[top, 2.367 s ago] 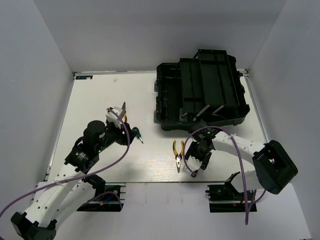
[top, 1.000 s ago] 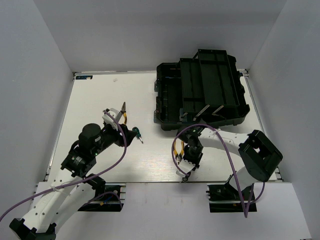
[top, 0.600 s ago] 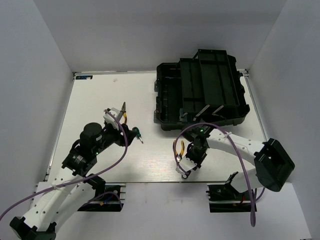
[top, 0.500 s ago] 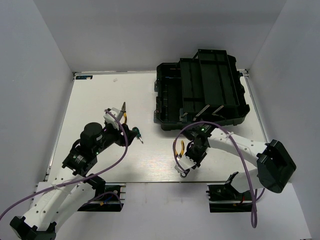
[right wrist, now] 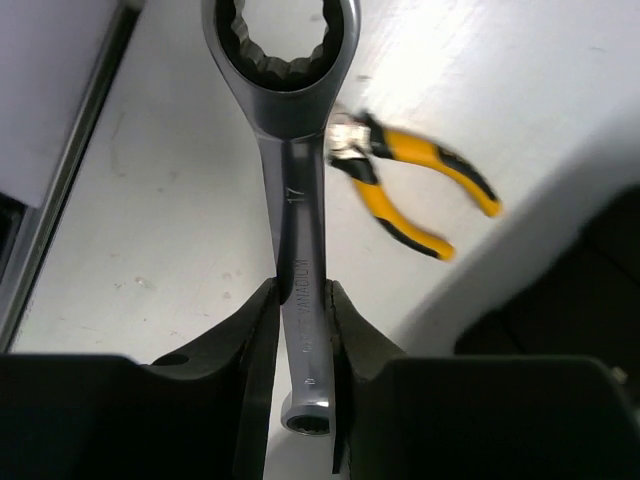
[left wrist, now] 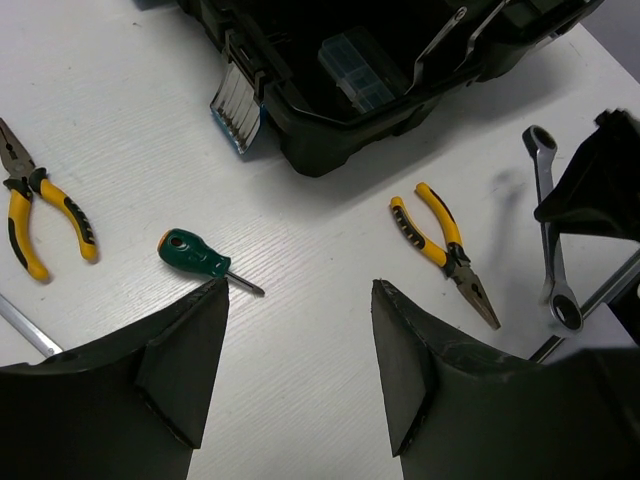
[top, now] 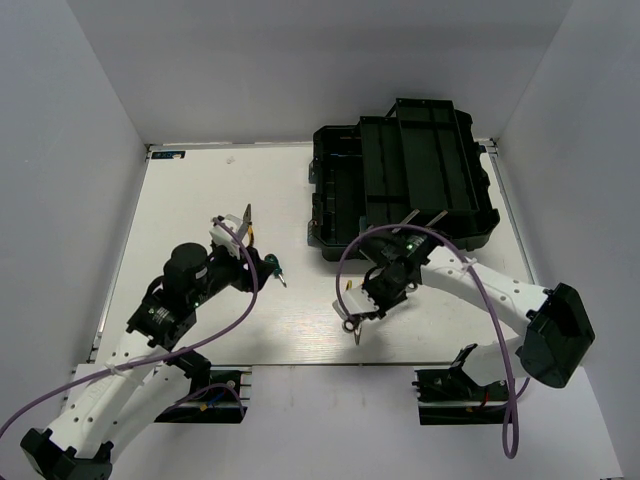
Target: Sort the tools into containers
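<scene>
Toward the open toolbox [top: 400,180] the right gripper [top: 370,298] has edged, up off the table [top: 200,190], jaws pinched on the silver wrench [right wrist: 290,180] near its middle; an overhanging end could swivel or slip onto the yellow pliers [left wrist: 455,262]. Left gripper [left wrist: 300,290] hangs wide open, empty.

Robotics test booth in a lab. Evidence: bare white worktop [top: 200,190] boxed in by plain white walls [top: 300,60]. Left robot arm [top: 150,320] and right robot arm [top: 475,283] are bolted along the lower frame edge. Black toolbox [top: 400,180] staged upper right.
</scene>
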Robot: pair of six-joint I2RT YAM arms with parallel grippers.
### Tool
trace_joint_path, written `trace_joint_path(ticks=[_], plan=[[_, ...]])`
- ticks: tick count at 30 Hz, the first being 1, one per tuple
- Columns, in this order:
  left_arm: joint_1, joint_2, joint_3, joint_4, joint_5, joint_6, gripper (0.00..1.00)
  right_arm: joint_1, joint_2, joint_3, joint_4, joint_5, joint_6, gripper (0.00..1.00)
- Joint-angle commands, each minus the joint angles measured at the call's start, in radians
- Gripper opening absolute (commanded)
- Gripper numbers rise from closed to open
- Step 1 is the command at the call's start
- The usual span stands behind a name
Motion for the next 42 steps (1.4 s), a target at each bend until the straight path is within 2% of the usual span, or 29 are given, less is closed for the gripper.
trace_joint_path(ticks=[1, 8, 20, 32, 42], plan=[[0.005, 0.008, -0.01, 0.011, 0.001, 0.001, 0.69, 0.005, 0.0, 0.118, -0.019, -0.016, 0.181, 0.0], [0.005, 0.008, -0.01, 0.011, 0.001, 0.001, 0.69, 0.006, 0.087, 0.354, -0.048, 0.038, 0.411, 0.0], [0.005, 0.018, -0.01, 0.011, 0.001, 0.001, 0.69, 0.002, 0.218, 0.824, -0.166, 0.11, 0.674, 0.0], [0.005, 0.008, -0.01, 0.011, -0.009, 0.001, 0.69, -0.063, 0.216, 0.95, 0.028, 0.387, 0.822, 0.0], [0.005, -0.001, -0.01, 0.011, -0.018, 0.001, 0.69, -0.218, 0.298, 1.106, 0.102, 0.408, 0.869, 0.0]])
